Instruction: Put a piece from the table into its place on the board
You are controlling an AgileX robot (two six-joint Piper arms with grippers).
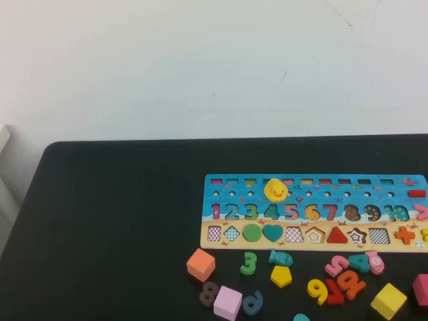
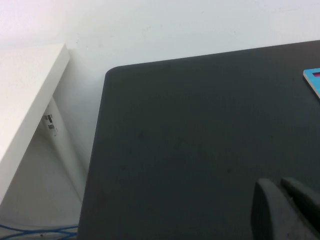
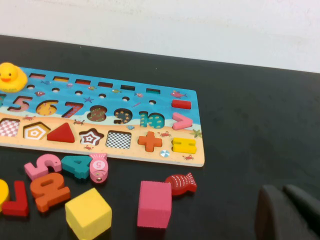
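Lying loose on the table (image 1: 100,221), the piece (image 1: 281,276) sits at 6 o'clock from the board (image 1: 314,190), below its pentagon slot (image 1: 315,235). Left gripper (image 2: 287,210): closed, empty, over bare table. Right gripper (image 3: 290,212): empty, jaw state unclear, nearer the board. Advice: descend squarely, pinch flat edges, avoid the 3 (image 1: 249,263).

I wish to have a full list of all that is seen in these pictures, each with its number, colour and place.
table: one, black, under everything
board: one, blue and sandy, right half of table
duck: one, yellow, on board's blue part
pentagon piece: one, yellow, on table before board
cubes: four; orange, lilac, yellow, pink; before board
loose numbers: several, mixed colours, before board
fish: three; red, teal, pink; among the numbers
shelf: one, white, beside table
left claw: black, shut, over bare table
right claw: black, shut, near red fish
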